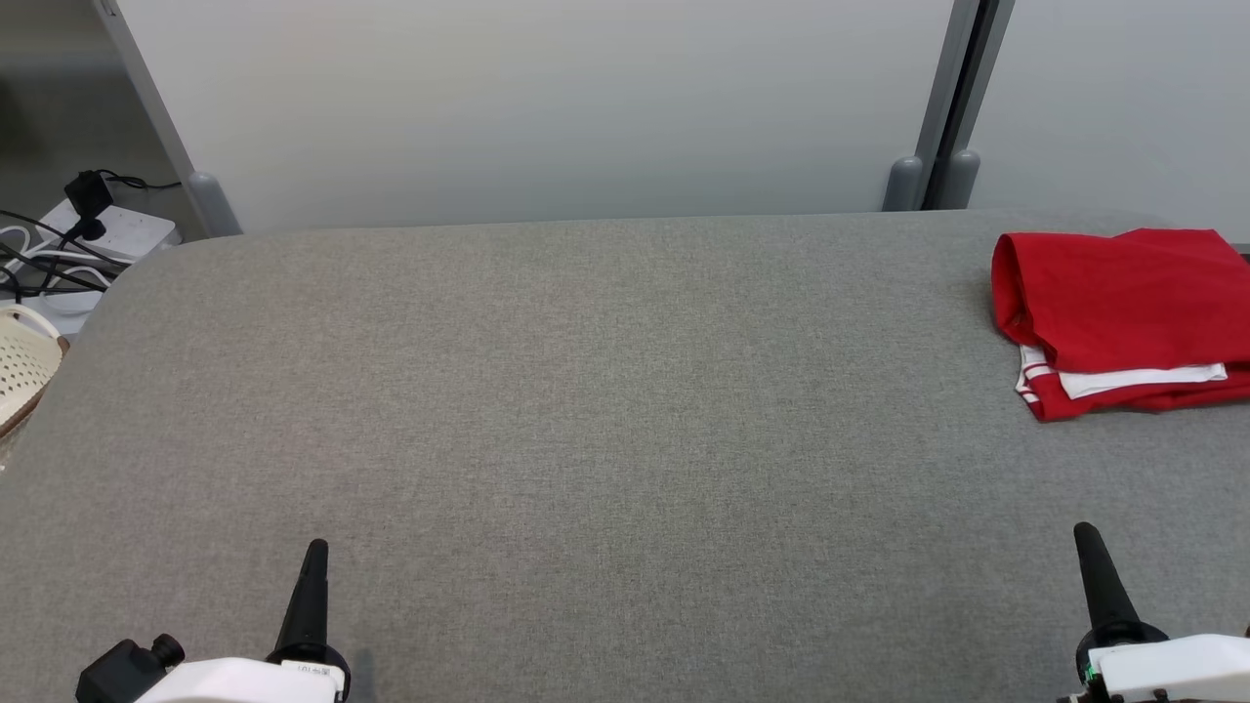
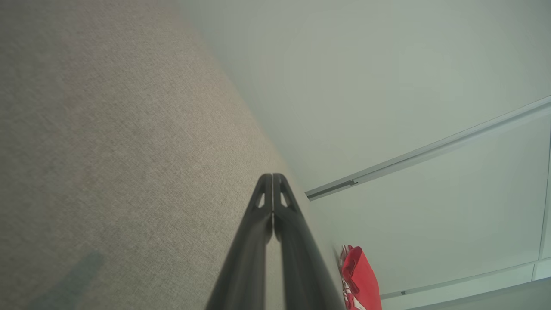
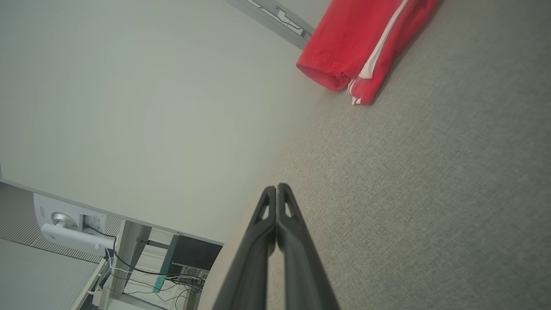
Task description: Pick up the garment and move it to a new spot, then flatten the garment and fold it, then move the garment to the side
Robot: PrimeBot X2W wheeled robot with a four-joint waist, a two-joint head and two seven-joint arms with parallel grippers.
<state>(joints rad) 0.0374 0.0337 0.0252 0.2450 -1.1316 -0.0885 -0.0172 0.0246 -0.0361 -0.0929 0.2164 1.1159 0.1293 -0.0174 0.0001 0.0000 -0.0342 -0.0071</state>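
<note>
I see the folded red garment [image 1: 1123, 312] at the far right corner of my gray counter [image 1: 586, 410]. My left gripper [image 1: 316, 547] and right gripper [image 1: 1084, 534] sit at the near edge, fingers [image 2: 297, 241] pressed together, holding nothing.

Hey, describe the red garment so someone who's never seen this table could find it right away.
Start at the wide grey fabric-covered table in front of the pale wall panels. At its far right corner the garment lies folded. It is the one bright red thing there, with white trim along its near edge.
</note>
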